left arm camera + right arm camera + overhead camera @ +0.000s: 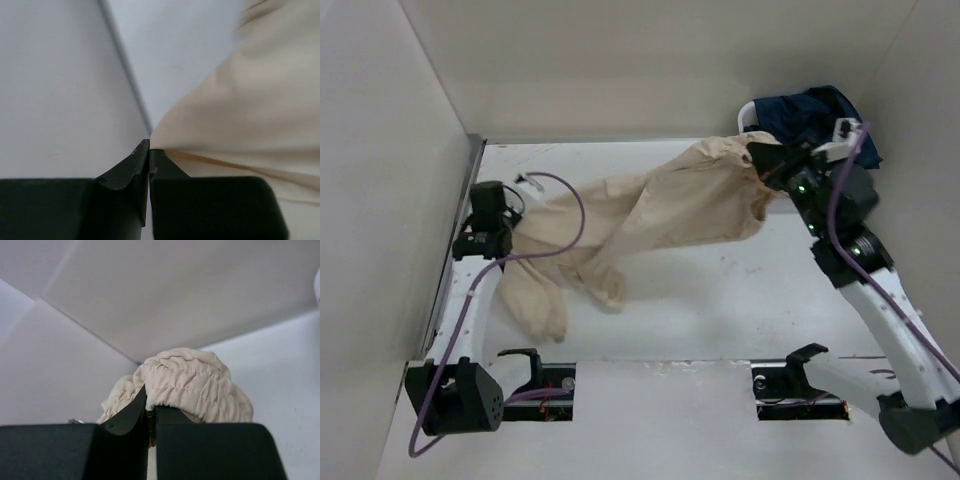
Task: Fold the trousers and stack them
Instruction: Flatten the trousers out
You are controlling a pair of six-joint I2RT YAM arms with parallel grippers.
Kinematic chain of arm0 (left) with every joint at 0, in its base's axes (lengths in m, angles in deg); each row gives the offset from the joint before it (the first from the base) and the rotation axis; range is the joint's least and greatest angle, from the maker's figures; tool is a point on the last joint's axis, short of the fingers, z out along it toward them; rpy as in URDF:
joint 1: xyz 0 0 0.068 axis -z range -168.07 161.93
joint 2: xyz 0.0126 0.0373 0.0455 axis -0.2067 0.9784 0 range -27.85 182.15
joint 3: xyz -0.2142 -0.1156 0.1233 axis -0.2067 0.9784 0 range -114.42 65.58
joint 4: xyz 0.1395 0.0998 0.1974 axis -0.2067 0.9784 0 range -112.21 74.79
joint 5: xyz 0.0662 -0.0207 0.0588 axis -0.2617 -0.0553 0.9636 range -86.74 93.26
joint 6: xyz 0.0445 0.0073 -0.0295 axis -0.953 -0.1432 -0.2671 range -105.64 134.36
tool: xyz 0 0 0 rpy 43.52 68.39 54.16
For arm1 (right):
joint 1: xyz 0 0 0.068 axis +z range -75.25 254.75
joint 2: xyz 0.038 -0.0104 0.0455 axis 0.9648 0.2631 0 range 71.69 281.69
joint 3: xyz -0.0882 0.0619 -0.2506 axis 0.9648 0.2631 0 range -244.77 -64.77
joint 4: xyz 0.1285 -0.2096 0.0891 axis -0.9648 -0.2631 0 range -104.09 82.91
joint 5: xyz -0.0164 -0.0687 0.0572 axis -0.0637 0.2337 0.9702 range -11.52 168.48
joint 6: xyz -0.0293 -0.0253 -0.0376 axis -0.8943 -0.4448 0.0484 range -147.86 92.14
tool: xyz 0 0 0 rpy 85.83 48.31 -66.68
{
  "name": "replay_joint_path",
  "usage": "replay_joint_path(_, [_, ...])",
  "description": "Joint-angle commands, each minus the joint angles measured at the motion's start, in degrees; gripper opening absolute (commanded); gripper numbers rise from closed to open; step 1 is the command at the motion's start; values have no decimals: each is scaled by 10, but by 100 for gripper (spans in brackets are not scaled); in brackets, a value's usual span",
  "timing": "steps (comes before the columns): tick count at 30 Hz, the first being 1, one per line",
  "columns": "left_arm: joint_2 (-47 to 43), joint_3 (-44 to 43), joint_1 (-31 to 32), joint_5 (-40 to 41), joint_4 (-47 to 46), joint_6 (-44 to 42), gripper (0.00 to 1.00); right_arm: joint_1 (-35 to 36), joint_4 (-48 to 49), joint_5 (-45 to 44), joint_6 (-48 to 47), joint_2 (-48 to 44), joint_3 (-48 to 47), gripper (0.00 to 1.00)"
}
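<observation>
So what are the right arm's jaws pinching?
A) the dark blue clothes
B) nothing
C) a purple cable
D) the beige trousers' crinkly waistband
D: the right wrist view shows the jaws shut on the gathered waistband of the beige trousers.

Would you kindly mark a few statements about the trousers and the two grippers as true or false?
1. The right gripper is shut on the gathered waistband of the beige trousers. True.
2. The beige trousers are folded into a neat square. False: they are unfolded, stretched between the two grippers, with the legs trailing toward the near edge.
3. A dark blue garment sits at the far right corner. True.
4. The left gripper is wide open over bare table. False: its jaws are shut at the edge of the beige cloth.
</observation>
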Motion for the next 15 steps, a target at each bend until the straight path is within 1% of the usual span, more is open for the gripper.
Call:
replay_joint_path(1, [-9, -117, -74, 26, -151, -98, 0, -24, -42, 11, -58, -62, -18, 2])
replay_joint_path(4, [-10, -179, -114, 13, -167, -108, 0, -49, -69, 13, -69, -117, -30, 2])
replay_joint_path(9, [-31, -256, -134, 9, -172, -123, 1, -54, -76, 29, -91, -188, -55, 2])
replay_joint_path(12, [-39, -312, -142, 12, -173, -124, 1, -28, -72, 28, -91, -224, -66, 2])
replay_joint_path(15, [-39, -374, -152, 9, -174, -134, 2, 29, -48, 32, -83, -245, -79, 2])
